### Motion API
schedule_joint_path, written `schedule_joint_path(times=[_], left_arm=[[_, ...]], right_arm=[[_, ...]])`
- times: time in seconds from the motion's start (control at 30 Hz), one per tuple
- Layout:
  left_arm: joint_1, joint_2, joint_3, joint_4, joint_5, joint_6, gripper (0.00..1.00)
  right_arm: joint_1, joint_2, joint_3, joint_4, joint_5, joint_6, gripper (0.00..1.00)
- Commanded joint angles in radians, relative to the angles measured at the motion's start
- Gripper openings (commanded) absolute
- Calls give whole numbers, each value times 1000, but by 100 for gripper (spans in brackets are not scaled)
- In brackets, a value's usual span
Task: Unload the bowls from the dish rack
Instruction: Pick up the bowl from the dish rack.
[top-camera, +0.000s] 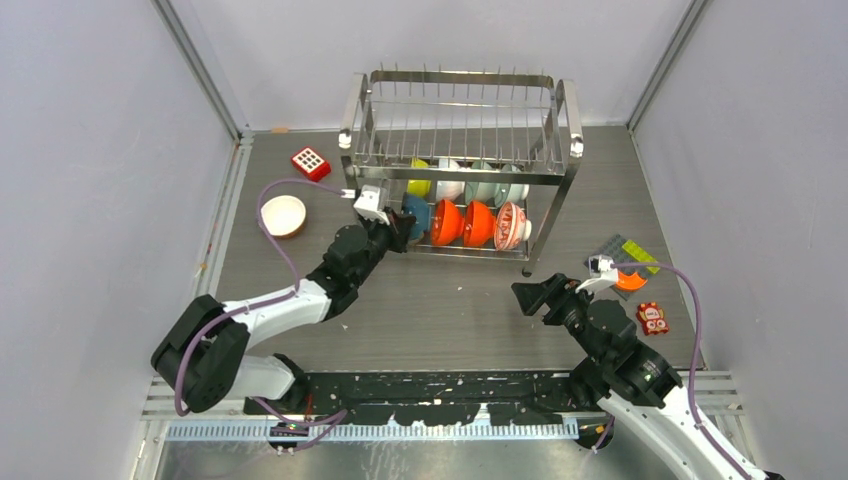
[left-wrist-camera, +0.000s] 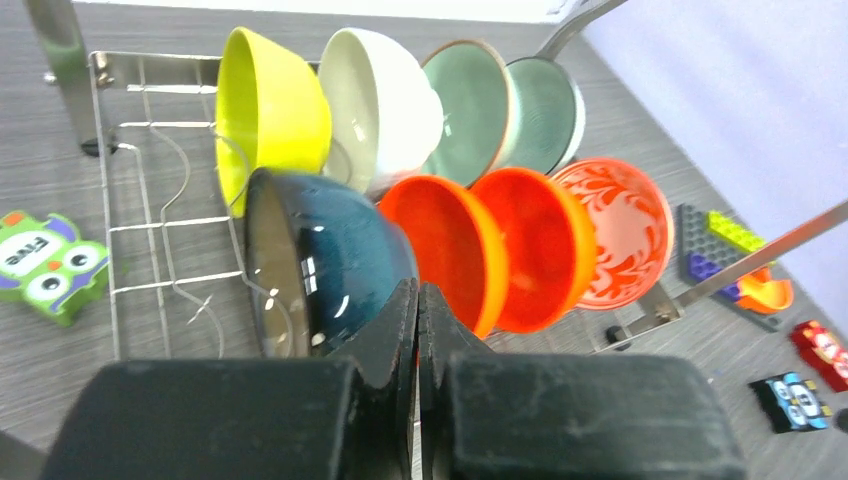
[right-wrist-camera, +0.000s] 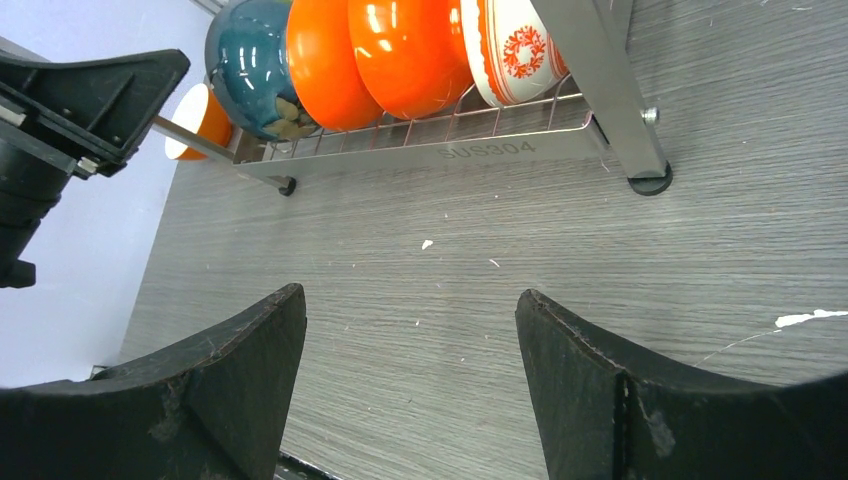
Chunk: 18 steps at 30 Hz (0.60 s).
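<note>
The steel dish rack (top-camera: 462, 118) stands at the back of the table. Its lower tier holds two rows of bowls on edge. Yellow (left-wrist-camera: 270, 110), white (left-wrist-camera: 380, 100) and two pale teal bowls (left-wrist-camera: 470, 105) are behind. In front are a dark blue bowl (left-wrist-camera: 330, 255), two orange bowls (left-wrist-camera: 445, 240) and a red-and-white patterned bowl (left-wrist-camera: 620, 230). My left gripper (top-camera: 400, 226) is shut with nothing between its jaws, its tips against the dark blue bowl's side. My right gripper (right-wrist-camera: 410, 300) hangs open over bare table in front of the rack. An orange-and-white bowl (top-camera: 284, 215) sits upright on the table at the left.
A red square block with white dots (top-camera: 310, 162) lies left of the rack. Right of the rack are flat toy bricks (top-camera: 625, 250), a curved orange toy brick and a red toy tile (top-camera: 652, 318). A green owl tile (left-wrist-camera: 45, 265) lies beside the rack.
</note>
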Motion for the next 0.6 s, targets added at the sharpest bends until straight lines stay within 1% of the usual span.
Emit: schedule_joint_path(times=[0.0,0.23,0.27,0.33,0.43,0.47,0.5,0.57], left_arm=[[-2,-20,-15,135,20,-41,0],[-2,-54,-25,91,-17,-41,0],[-2,-62,-24,77,-15,-41,2],[-2,-80,-16,40,0,-43,13],[-3,-101,4,-19,57,-47,41],[-4,-108,12,-43,75,-52,47],[-7,-115,20,-72,86,-54,51],[-26,-129,37,-138,85,-49,55]], right_arm=[[5,-11,-1,25,17,5,81],[6,-12,-1,25,17,5,81],[5,-12,-1,26,17,5,81],[6,-12,-1,27,18,5,81],[5,-12,-1,28,18,4,81],[6,-13,-1,27,20,3,81],[6,-14,-1,28,20,4,81],[5,-16,-1,26,23,6,81]])
